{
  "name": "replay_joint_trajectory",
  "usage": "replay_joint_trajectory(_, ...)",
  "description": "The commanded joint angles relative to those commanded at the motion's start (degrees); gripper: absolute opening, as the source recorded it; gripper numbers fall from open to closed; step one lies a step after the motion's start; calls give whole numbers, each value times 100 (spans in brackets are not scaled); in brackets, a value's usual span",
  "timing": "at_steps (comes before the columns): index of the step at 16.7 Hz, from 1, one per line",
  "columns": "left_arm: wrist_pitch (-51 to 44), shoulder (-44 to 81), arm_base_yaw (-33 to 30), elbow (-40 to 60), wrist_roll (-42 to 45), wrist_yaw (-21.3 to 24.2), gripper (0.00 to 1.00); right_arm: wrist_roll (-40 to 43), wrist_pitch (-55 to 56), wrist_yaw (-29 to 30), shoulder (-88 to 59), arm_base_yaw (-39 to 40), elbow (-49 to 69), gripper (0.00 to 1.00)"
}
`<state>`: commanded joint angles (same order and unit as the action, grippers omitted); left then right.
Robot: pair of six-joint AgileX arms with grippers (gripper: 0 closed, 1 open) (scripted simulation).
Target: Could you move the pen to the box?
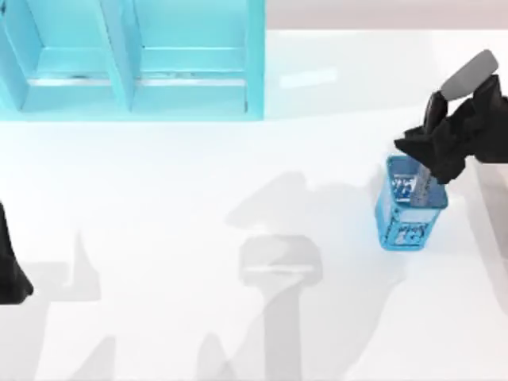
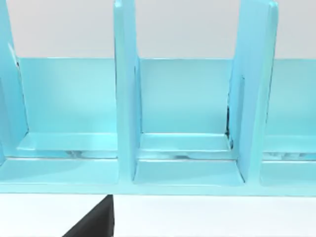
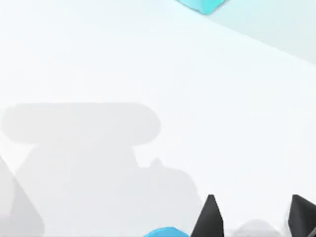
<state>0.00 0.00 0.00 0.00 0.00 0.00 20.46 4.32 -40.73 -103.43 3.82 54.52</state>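
The pen (image 1: 421, 181) stands slanted in a blue mesh cup (image 1: 409, 208) on the right of the table, its silver-grey barrel reaching down inside. My right gripper (image 1: 425, 147) hovers just above the cup's rim at the pen. In the right wrist view its two black fingertips (image 3: 211, 217) stand apart, open, with a pale grey shape low between them and the cup's blue rim (image 3: 165, 232) beside them. The box (image 1: 135, 59), a turquoise rack with upright dividers, stands at the far left; its compartments (image 2: 182, 113) face the left wrist camera.
My left arm (image 1: 12, 270) is parked at the table's left edge. A wide stretch of white tabletop (image 1: 238, 182), crossed by grey shadows, lies between the cup and the box. A corner of the box (image 3: 200, 5) shows far off in the right wrist view.
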Motion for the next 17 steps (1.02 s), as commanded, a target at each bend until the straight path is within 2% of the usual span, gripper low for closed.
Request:
replay_joint_trajectory(6,0,0,0,0,0,0,100,1252,-3029,-753,329,-1136,1219,0)
replay_joint_trajectory(9,0,0,0,0,0,0,100,1835,-4155,-1044,617,-1634,1744,0)
replay_joint_trajectory(12,0,0,0,0,0,0,100,2232,-4760,-1227,870,-1953,2098,0)
replay_joint_trajectory(17,0,0,0,0,0,0,100,2288,-4863,-1259,902,-1974,2147,0)
